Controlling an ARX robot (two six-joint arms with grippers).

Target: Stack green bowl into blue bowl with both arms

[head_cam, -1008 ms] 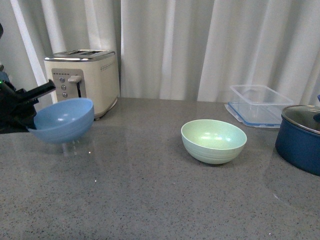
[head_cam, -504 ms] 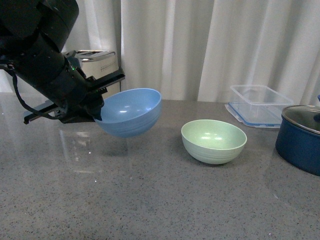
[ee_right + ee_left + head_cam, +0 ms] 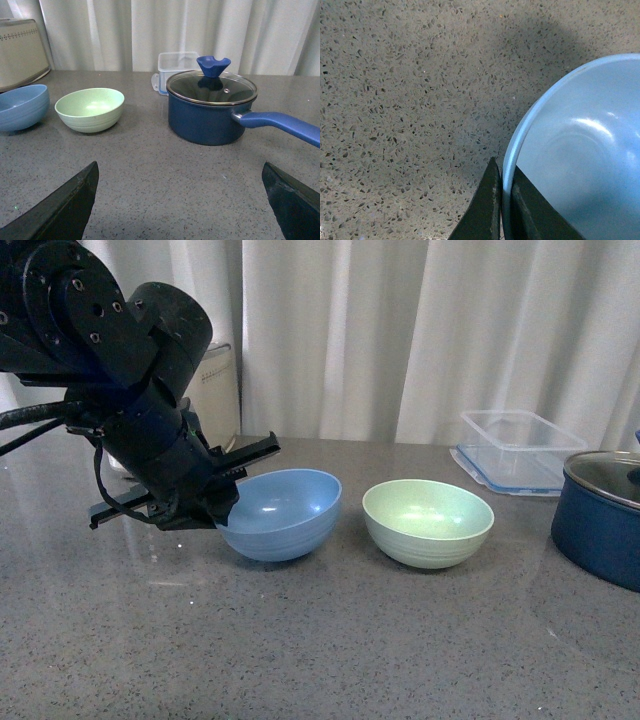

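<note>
My left gripper (image 3: 503,172) pinches the blue bowl (image 3: 283,512) by its rim, one finger (image 3: 487,212) outside the wall and the other inside. That bowl sits just left of the green bowl (image 3: 428,522), close to it but not touching. Its base looks down on the counter (image 3: 330,640), though I cannot tell whether it has full contact. The green bowl stands upright on the counter with nothing in it and nothing gripping it. My right gripper (image 3: 180,200) hangs low in front of the green bowl and a little to its right, jaws spread wide and holding nothing. A navy pot (image 3: 210,112) with a glass lid stands right of the green bowl. A clear container (image 3: 518,450) sits behind and right of it. A toaster (image 3: 216,390) stands far behind and left, mostly hidden by my left arm (image 3: 110,350).
</note>
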